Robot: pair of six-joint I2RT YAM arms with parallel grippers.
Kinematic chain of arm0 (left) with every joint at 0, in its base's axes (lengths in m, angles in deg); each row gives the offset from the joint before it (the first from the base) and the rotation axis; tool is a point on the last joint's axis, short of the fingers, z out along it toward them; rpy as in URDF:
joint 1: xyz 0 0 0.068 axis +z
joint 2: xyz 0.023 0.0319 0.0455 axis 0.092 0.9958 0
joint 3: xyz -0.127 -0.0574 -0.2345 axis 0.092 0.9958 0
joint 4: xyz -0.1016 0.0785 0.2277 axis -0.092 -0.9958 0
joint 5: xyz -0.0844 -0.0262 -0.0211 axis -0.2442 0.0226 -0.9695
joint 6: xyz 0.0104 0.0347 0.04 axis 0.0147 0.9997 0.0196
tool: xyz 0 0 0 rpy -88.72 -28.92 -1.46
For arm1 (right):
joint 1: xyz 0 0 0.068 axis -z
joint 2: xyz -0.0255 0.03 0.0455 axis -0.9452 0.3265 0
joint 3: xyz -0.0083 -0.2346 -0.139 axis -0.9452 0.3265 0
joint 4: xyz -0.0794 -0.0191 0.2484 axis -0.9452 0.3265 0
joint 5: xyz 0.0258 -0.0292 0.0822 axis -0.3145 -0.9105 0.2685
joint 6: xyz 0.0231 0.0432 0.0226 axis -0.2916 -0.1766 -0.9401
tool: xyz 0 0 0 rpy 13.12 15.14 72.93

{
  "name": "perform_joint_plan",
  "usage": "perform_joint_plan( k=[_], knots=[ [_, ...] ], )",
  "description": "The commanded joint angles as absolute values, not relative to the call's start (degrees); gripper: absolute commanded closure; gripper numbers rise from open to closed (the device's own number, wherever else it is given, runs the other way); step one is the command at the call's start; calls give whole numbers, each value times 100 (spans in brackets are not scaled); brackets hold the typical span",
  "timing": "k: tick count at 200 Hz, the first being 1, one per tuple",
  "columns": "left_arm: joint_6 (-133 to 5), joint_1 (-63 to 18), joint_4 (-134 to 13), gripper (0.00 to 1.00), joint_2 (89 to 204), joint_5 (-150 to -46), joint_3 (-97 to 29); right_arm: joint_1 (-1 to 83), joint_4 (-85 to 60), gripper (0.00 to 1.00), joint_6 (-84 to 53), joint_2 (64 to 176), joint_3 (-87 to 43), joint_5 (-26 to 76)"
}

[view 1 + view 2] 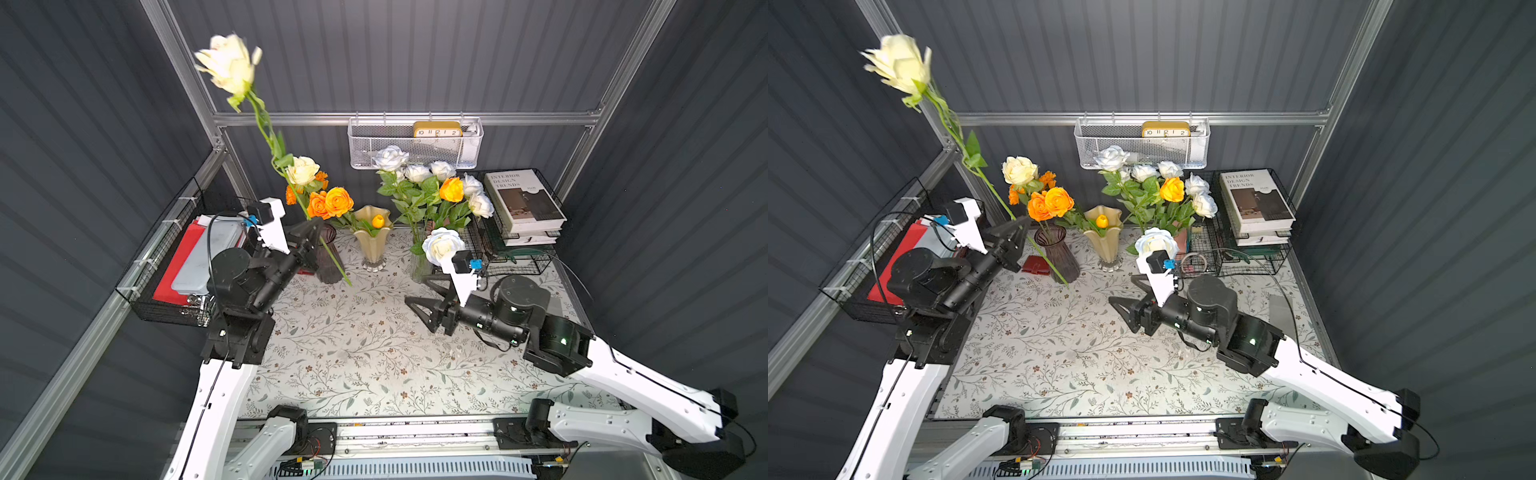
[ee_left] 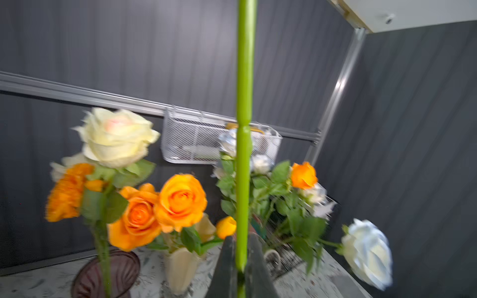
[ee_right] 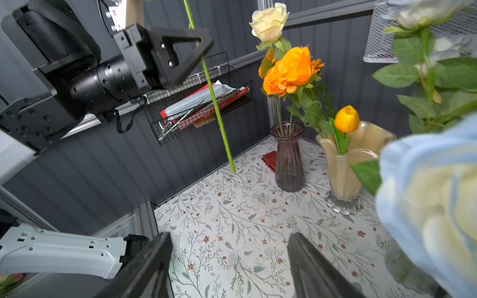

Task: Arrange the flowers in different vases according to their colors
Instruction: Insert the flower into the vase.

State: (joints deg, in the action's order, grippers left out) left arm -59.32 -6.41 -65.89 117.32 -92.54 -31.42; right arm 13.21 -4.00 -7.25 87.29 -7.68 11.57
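A cream-yellow rose (image 1: pixel 228 62) rises closest to the top camera, its bloom blurred. The left gripper (image 1: pixel 311 233), its arm reaching forward and tilted upward, is clamped on the rose's green stem (image 2: pixel 244 129). The soft left wrist view shows both fingers pressed against it. In both top views the stem crosses the purple vase (image 1: pixel 1065 257). The right wrist view shows its cut end beside that vase, outside it. The right gripper (image 3: pixel 229 258) hovers over the tablecloth (image 1: pixel 374 353), jaws apart and empty. A white rose (image 1: pixel 442 245) hides most of the clear vase (image 1: pixel 419 268).
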Motion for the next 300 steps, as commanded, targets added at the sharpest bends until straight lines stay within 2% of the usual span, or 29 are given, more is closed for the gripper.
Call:
perform_joint_plan(
  k=[1, 53, 153, 209, 289, 292, 300],
  knots=[
    [-5404, -553, -5862, 100, 12141, -7708, -3241, 1402, -132, 24, -813, 8454, -342, 618],
    [-5408, -65, -4351, 100, 12756, -7346, -3000, 1581, -90, 24, -734, 8307, -126, 639],
    [-5042, -52, -2007, 100, 13664, -7205, -1868, 1978, -542, 24, -647, 8536, 102, 1146],
    [-5007, -52, -1371, 100, 14297, -7222, -1825, 2005, -736, 24, -590, 8327, 406, 1251],
    [-5075, -52, -1362, 100, 14931, -7391, -1802, 2053, -748, 24, -574, 8132, 644, 1248],
    [-5101, -52, -1390, 96, 14921, -7418, -1796, 2062, -740, 24, -576, 8126, 644, 1250],
    [-5121, -53, -1433, 76, 14897, -7484, -1780, 2058, -740, 24, -578, 8109, 644, 1259]
  ],
)
